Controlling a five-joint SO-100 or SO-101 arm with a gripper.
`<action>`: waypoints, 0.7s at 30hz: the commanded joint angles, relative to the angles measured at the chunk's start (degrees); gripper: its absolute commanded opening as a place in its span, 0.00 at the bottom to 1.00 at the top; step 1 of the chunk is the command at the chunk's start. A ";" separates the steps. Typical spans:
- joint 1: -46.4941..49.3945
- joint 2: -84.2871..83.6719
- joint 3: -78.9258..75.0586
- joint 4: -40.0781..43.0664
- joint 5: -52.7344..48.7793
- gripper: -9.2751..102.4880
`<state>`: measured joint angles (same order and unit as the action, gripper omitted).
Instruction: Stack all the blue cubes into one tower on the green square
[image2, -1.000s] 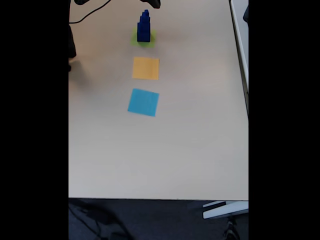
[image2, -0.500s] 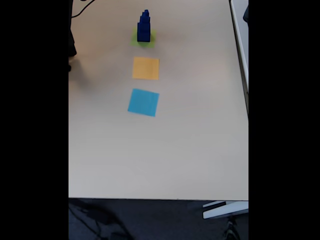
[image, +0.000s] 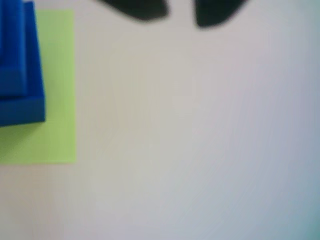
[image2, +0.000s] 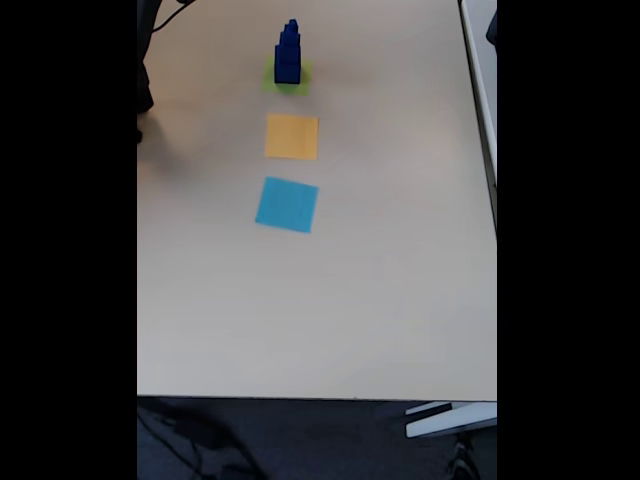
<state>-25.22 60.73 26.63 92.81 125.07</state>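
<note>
Surface (image2: 380, 300) w/ 3 paper squares in a row: green square (image2: 288, 78) far, 1 orange (image2: 292, 136) mid, 1 light-blue (image2: 287, 204) near. Tower (image2: 288, 52) stands on the green; cube count unclear, no loose cubes, so task looks done. Jaws (image: 181, 12) apart, empty, right of tower in wrist view.

Towers you have: one tower (image2: 288, 57) of blue cubes (image: 19, 70); cube count unclear
Paper squares: three — green square (image2: 288, 78), orange square (image2: 292, 136), light-blue square (image2: 287, 204)
</note>
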 joint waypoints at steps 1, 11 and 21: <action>-0.44 0.09 -3.25 -1.23 0.00 0.08; -1.32 -0.18 -0.44 0.70 0.35 0.08; -2.72 1.58 -0.70 6.59 5.63 0.08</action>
<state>-27.16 59.15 26.89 97.38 129.11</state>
